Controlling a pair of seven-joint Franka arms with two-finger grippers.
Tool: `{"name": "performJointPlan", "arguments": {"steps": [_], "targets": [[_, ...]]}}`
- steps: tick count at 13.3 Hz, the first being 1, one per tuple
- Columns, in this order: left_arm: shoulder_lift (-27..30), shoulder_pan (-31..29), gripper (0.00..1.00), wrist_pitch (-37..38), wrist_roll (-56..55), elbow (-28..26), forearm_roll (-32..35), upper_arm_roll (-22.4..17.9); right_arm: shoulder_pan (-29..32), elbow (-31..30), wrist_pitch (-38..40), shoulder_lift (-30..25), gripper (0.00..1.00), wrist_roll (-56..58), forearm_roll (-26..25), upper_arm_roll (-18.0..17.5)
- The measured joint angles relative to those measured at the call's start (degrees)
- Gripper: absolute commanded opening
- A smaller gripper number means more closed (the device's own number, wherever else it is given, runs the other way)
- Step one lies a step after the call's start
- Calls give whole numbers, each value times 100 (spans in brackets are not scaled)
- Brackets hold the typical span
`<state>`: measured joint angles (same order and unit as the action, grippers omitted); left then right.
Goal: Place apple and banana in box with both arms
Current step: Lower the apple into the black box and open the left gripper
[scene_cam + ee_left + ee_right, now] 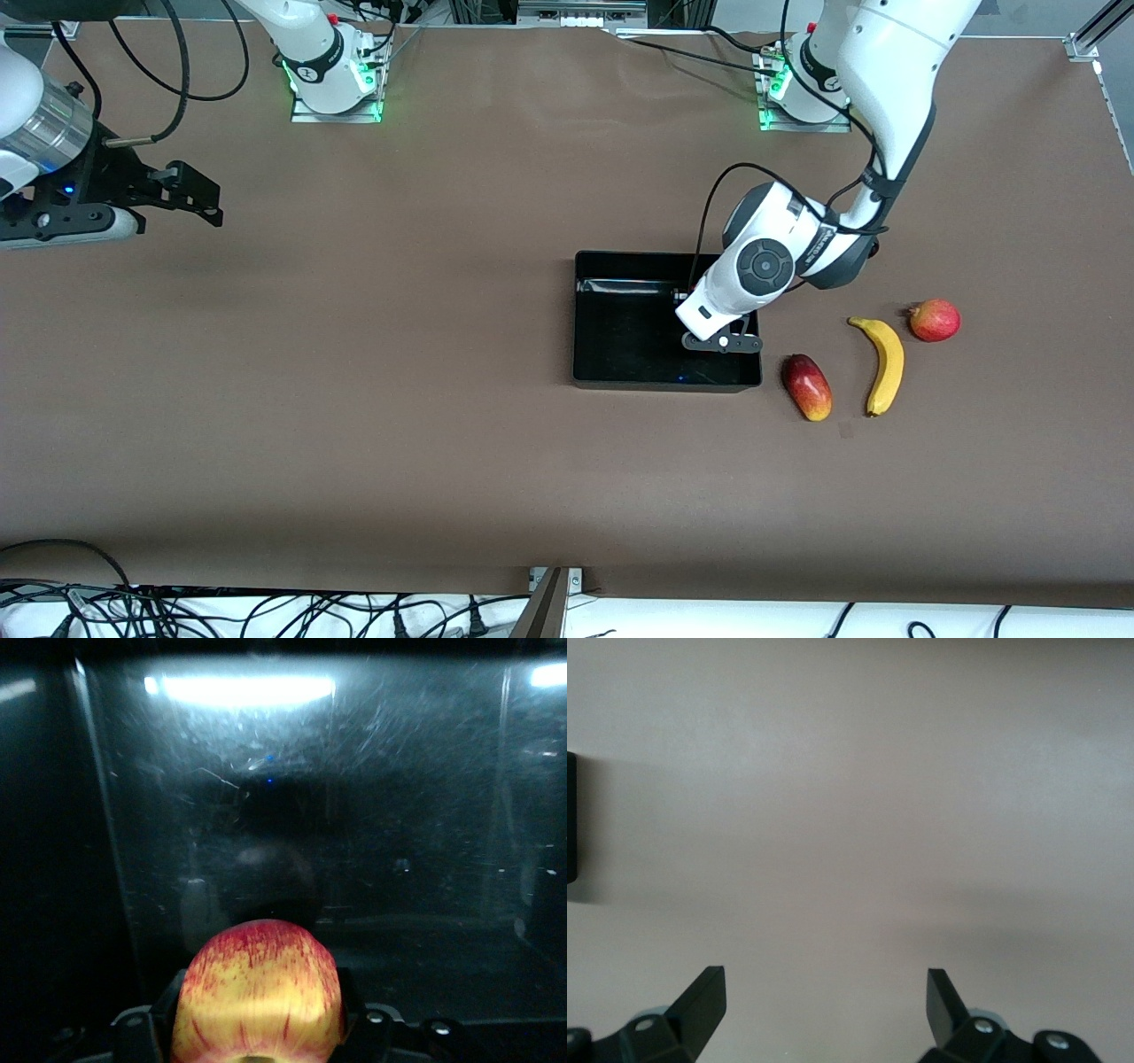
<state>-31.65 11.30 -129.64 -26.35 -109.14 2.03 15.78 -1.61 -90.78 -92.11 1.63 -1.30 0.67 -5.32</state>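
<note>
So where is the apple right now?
The left gripper holds the apple inside the black box.

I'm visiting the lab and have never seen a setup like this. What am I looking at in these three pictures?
Two white robot arms work at a brown table. One picture looks down from above; the other two come from cameras on each wrist. The left gripper is down inside the black box, shut on the apple. The right gripper waits open over bare table at the right arm's end. Beside the box, toward the left arm's end, lie a mango-like fruit, the banana and a red fruit.
</note>
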Motion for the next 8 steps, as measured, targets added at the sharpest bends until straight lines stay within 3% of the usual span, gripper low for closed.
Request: {"name": "performJointPlan", "arguments": {"steps": [1,2,6,8], "targets": [[-12,4,78,-28,-38,-48,0,0,6,16,-1,3,100,0,-4,1],[-22,4,100,-28,-52,-77,0,0,11,16,-1,19,100,0,-5,2],[17,-4,100,25,-129,-17,0,-3,12,16,-33,108,100,-2,-5,1],[202,-17,100,610,-142,288,0,-10,12,16,-128,115,100,-2,-14,1]]}}
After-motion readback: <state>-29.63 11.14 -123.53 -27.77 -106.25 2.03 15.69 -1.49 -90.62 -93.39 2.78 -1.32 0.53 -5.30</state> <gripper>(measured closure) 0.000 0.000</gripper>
